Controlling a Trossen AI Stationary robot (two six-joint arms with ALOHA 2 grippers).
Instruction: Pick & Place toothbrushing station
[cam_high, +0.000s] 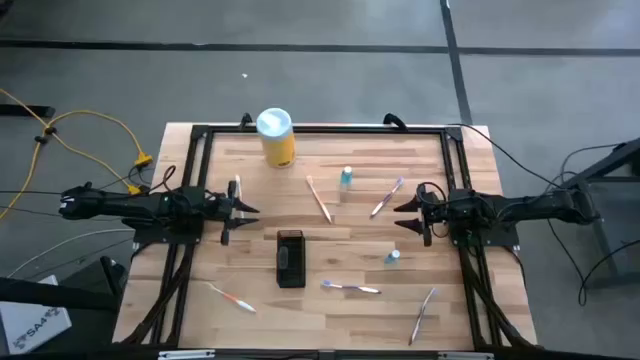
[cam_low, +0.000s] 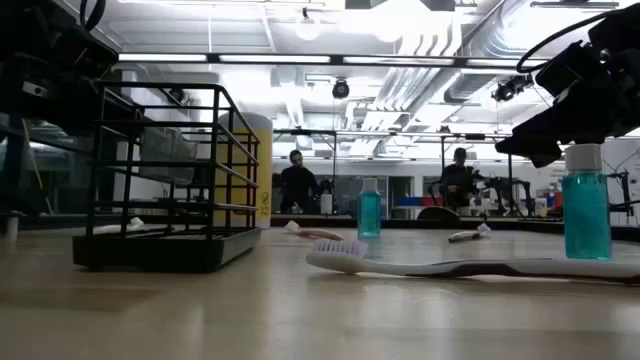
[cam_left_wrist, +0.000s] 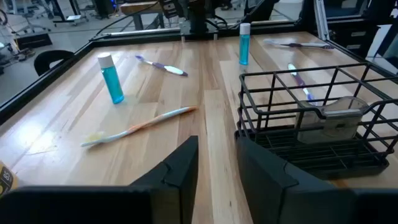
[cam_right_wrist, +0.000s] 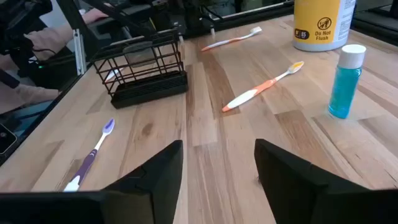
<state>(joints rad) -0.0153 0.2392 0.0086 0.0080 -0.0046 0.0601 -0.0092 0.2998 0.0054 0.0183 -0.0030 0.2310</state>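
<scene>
The toothbrushing station (cam_high: 291, 258) is a small black wire-sided holder standing on its base at the table's middle, toward the near edge. It also shows in the left wrist view (cam_left_wrist: 323, 158), the right wrist view (cam_right_wrist: 149, 87) and the low view (cam_low: 160, 252). My left gripper (cam_high: 248, 218) hovers open at the table's left, just left of and slightly beyond the station, with nothing between its fingers (cam_left_wrist: 217, 146). My right gripper (cam_high: 402, 216) hovers open at the table's right, also with nothing between its fingers (cam_right_wrist: 219, 149).
Several toothbrushes lie scattered, among them an orange one (cam_high: 319, 198), a purple one (cam_high: 386, 197) and one by the station (cam_high: 350, 288). Two blue bottles (cam_high: 346, 178) (cam_high: 392, 257) stand upright. A yellow canister (cam_high: 276, 137) stands at the far edge. Black rails (cam_high: 320, 130) frame the table.
</scene>
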